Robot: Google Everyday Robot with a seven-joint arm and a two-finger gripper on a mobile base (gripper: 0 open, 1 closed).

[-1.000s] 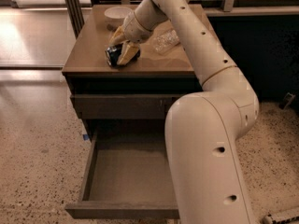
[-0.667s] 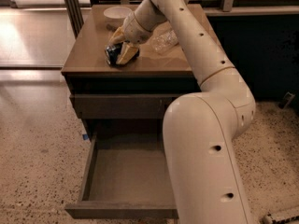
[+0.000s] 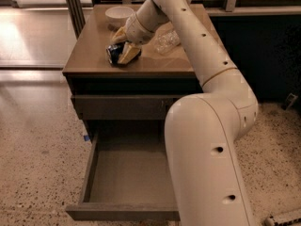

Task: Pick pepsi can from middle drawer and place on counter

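Observation:
The pepsi can (image 3: 114,54), dark blue, rests on the tan counter (image 3: 89,51) near its front middle. My gripper (image 3: 121,48) reaches down from the right and its yellowish fingers (image 3: 128,54) are opening around the can, which touches the counter top. The middle drawer (image 3: 127,173) stands pulled out below, and its flat floor is bare. My white arm covers the drawer's right side.
A white bowl (image 3: 119,14) sits at the back of the counter. A clear plastic bottle (image 3: 167,40) lies to the right of the gripper. The closed upper drawer front (image 3: 117,106) is above the open drawer. Speckled floor lies to the left.
The gripper and the can stay at the same spot on the counter. The gripper's fingers are opening, and my arm's lower part has shifted slightly in the view.

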